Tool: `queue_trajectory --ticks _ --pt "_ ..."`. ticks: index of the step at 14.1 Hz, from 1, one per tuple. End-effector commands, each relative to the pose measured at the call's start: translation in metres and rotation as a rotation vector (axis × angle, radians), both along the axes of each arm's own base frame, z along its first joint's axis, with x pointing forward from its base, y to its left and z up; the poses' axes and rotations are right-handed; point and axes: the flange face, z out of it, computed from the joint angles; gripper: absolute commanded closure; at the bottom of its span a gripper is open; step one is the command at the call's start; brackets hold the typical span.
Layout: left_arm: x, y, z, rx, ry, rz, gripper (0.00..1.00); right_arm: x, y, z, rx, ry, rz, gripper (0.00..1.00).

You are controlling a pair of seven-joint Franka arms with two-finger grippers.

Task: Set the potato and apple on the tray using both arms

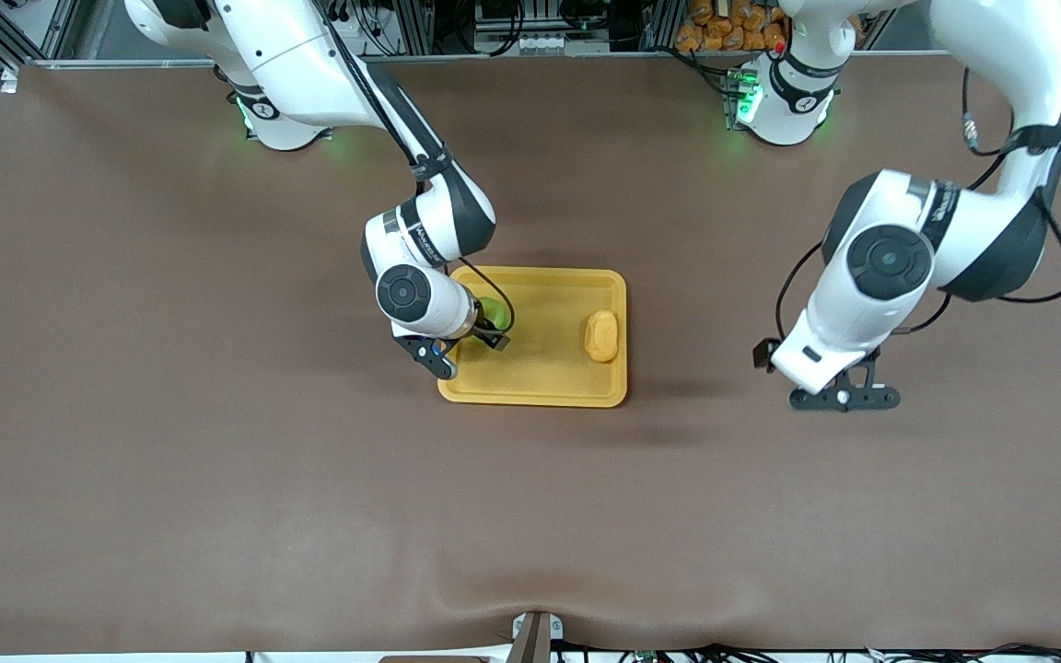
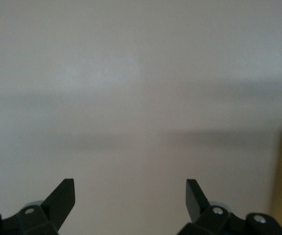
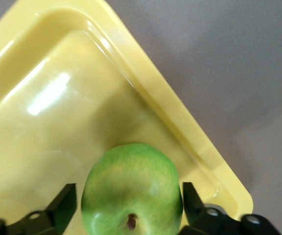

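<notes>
Round green apple [image 3: 131,188] sits on the yellow plastic tray [image 1: 549,391] between the right hand's [image 1: 468,352] spread fingers (left hand [image 1: 844,398] also spread, moving over the bench)

A robotics lab. Two white robot arms [image 1: 420,239] with green-lit bases are mounted along one edge of a large table [image 1: 217,479] covered in brown cloth, backed by metal framing [image 1: 24,28] and bundled cables [image 1: 512,18].
</notes>
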Motion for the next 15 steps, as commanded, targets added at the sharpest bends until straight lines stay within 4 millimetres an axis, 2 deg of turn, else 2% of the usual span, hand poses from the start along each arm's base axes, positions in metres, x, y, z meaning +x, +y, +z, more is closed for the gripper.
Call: queue_trajectory --ticks 1,4,8,11,12,14,15 --pt "-0.038 0.006 0.016 0.014 0.033 -0.015 0.0 0.008 -0.008 0.022 0.001 0.055 -0.008 0.0" --pt "-0.037 0.011 0.038 0.055 0.148 -0.033 0.0 0.029 -0.028 0.064 0.003 0.132 -0.012 0.0" --pt "-0.024 0.048 0.065 0.071 0.187 -0.033 0.0 0.052 -0.076 0.134 0.001 0.199 -0.031 0.0" --pt "-0.024 0.058 0.088 0.087 0.222 -0.012 0.0 0.068 -0.109 0.175 -0.008 0.229 -0.051 0.0" --pt "-0.024 0.064 0.095 0.091 0.239 0.002 0.0 0.07 -0.118 0.184 -0.018 0.23 -0.053 0.0" --pt "-0.027 0.088 0.105 0.104 0.28 0.022 0.0 0.075 -0.138 0.198 -0.046 0.23 -0.049 0.0" --pt "-0.028 0.103 0.106 0.112 0.31 0.025 0.0 0.078 -0.154 0.204 -0.056 0.24 -0.04 0.0"
